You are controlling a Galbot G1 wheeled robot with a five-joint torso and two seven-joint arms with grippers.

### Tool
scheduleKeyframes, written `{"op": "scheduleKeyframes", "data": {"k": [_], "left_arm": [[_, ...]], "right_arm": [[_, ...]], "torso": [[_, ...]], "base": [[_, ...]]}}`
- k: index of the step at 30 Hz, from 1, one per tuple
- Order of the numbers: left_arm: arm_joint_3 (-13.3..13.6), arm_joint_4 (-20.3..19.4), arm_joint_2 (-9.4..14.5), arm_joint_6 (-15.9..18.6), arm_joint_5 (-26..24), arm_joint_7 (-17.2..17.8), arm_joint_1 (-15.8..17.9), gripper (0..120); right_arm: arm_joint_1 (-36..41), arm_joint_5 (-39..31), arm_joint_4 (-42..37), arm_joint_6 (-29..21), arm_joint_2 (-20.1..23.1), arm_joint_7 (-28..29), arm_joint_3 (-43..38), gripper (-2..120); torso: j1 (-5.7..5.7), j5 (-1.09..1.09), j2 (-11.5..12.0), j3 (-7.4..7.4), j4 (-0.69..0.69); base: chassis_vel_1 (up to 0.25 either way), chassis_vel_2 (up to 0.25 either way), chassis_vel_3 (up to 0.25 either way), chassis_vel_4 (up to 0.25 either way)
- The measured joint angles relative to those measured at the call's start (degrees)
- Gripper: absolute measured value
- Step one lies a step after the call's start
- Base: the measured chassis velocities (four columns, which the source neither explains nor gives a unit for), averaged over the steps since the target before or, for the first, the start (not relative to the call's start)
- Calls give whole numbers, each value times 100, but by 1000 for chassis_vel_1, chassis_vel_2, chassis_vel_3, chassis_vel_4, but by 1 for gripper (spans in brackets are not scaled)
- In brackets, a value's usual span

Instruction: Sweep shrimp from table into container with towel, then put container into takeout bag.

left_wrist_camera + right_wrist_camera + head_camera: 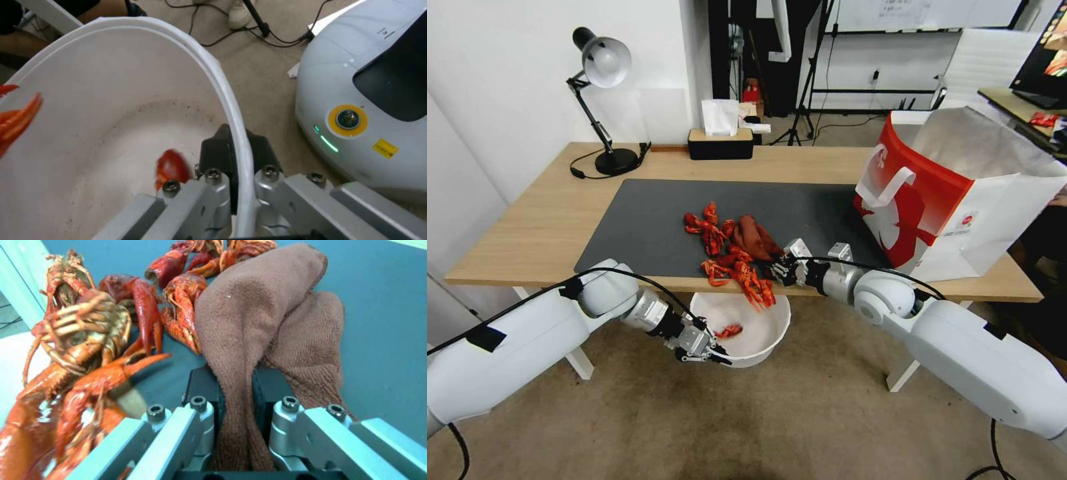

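The right gripper (779, 269) is pinching the towel (755, 238) behind the shrimp (735, 261) at the table (534, 233) edge, some tipping over. The left gripper (707, 348), clamping the container (758, 342) rim below, is risking misses if the bowl is sitting too far aside

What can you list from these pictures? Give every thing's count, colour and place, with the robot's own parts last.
shrimp: a heap, bright red-orange, on the mat at the table's near edge, some tipping over it; one piece in the container
towel: one, rust-red, beside the heap
container: one, white, below the table's near edge
takeout bag: one, red and white, on the table's right end
table: one, light wood
mat: one, dark grey, on the table
lamp: one, black, far left corner
tissue box: one, black, far edge
left gripper: clamped on the container's rim
right gripper: clamped on the towel
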State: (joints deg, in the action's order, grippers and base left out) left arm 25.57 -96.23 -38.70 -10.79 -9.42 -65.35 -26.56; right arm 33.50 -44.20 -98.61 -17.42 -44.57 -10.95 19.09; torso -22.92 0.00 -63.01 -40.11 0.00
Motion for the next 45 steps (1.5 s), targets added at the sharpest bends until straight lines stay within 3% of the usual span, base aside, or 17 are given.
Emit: {"op": "scheduleKeyframes", "data": {"k": [32,45], "left_arm": [[-63,21,181,-54,-17,-11,51,0],[-123,-7,229,-67,-18,-18,16,0]], "right_arm": [[605,116,-967,154,525,-578,-224,10],[879,163,-1401,321,647,-654,-746,10]], "torso": [[0,0,-1,1,0],[0,0,-2,1,0]], "base": [[0,0,0,0],[0,0,0,0]]}}
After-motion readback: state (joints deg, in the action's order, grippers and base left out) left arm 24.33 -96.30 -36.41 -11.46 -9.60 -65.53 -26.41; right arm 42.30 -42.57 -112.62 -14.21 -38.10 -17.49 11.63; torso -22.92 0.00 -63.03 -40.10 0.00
